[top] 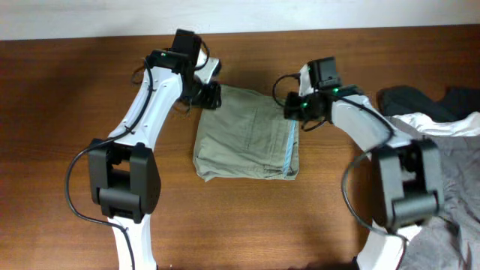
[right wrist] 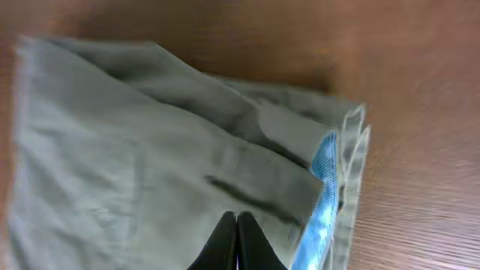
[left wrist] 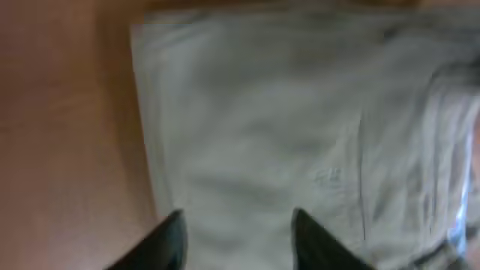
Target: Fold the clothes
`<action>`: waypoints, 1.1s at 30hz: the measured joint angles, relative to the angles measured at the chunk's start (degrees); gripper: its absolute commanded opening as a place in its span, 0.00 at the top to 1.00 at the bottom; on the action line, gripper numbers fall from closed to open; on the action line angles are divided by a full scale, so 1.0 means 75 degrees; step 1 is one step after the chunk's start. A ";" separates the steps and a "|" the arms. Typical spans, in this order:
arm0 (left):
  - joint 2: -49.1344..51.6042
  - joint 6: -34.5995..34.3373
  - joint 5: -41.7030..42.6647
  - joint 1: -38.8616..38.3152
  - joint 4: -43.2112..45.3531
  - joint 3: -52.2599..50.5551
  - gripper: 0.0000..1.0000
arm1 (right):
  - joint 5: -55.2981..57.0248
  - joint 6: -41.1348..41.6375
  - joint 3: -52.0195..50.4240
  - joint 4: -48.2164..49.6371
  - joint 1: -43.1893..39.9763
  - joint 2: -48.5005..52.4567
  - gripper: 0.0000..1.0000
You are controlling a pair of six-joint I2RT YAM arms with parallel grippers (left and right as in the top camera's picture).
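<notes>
While the shorts (top: 247,135) lie folded into a rough square at the centre of the worktop (top: 67,97), the left claw (top: 208,95) sits at their upper left corner, its fingers (left wrist: 171,238) spread apart over the cloth. At the shorts' upper right edge, the right claw (top: 294,111) has its fingers (right wrist: 225,236) pressed together, with the tips over the cloth just beside the pale blue edge (right wrist: 321,176).
</notes>
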 measured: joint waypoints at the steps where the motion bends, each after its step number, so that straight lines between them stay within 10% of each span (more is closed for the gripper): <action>1: 0.0000 -0.0020 0.0082 -0.0026 0.0440 -0.0006 0.82 | -0.0020 0.0085 -0.0003 0.0000 0.0006 0.0300 0.96; 8: 0.1542 0.0122 0.0271 -0.0160 0.0886 -0.0026 0.90 | -0.0044 0.0268 0.0093 -0.0641 -0.0017 0.0766 0.96; 12: 0.1644 0.0251 0.0163 0.0026 0.0790 0.0050 0.76 | 0.0009 0.0245 0.0122 -0.0921 -0.0012 0.0764 0.96; 24: 0.1842 0.0688 -0.0204 0.0906 -0.4712 0.3774 0.83 | 0.0291 -0.0863 0.0227 -0.3322 0.0035 -0.1664 0.95; 33: 0.0527 0.0198 -0.0466 -0.0391 -0.4934 0.3401 0.83 | -0.0417 -0.0775 0.0245 -0.3987 0.1390 -0.1853 0.96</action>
